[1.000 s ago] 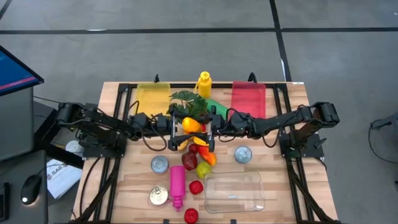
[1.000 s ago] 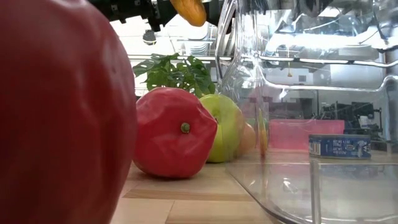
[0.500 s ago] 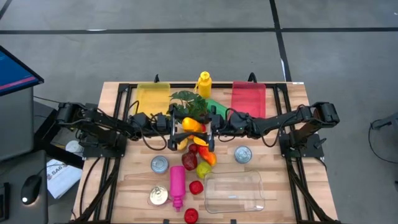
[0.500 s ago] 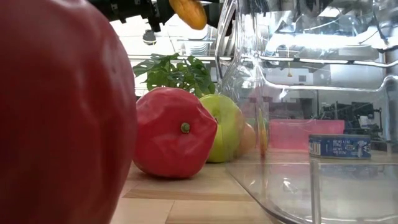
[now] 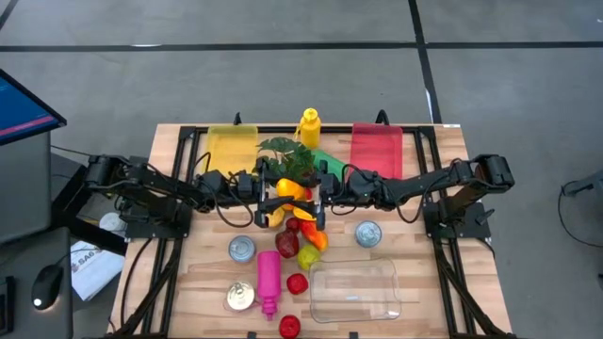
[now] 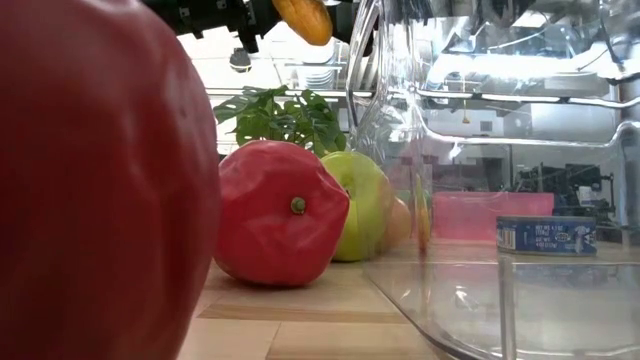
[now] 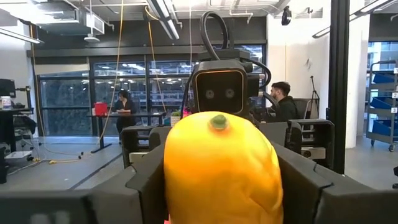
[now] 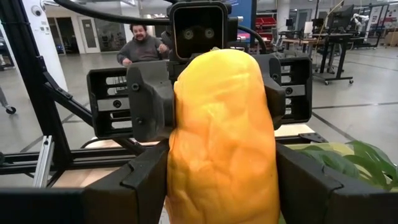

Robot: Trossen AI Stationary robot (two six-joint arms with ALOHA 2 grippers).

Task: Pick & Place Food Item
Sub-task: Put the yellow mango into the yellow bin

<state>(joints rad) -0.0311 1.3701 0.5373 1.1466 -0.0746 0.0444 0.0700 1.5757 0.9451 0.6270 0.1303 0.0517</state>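
Observation:
An orange-yellow pepper (image 5: 287, 189) with a small green stem nub (image 7: 217, 121) hangs in the air over the table's middle, seen high up in the low view (image 6: 303, 18). My left gripper (image 5: 272, 195) reaches in from the left and my right gripper (image 5: 310, 195) from the right; the two face each other. Both are shut on the pepper. It fills the left wrist view (image 7: 221, 174) and the right wrist view (image 8: 224, 155). My left gripper pinches the pepper between its two fingers (image 7: 149, 183) at the flanks of one end (image 7: 180, 180), coming level from the table's left. The pepper is lifted clear of the table. My right gripper pinches the pepper's opposite end (image 8: 186, 186) between its two fingers (image 8: 298, 180), coming level from the table's right, fingertips near those of the left gripper.
Below the grippers lies a pile of fruit (image 5: 303, 240), with leafy greens (image 5: 287, 155) and a yellow bottle (image 5: 309, 127) behind. A clear container (image 5: 354, 290), three cans (image 5: 242, 249) (image 5: 367, 234) (image 5: 240, 298), a pink bottle (image 5: 268, 276) and tomatoes (image 5: 289, 326) sit nearer. Yellow (image 5: 232, 146) and red (image 5: 377, 149) bins stand at the far edge.

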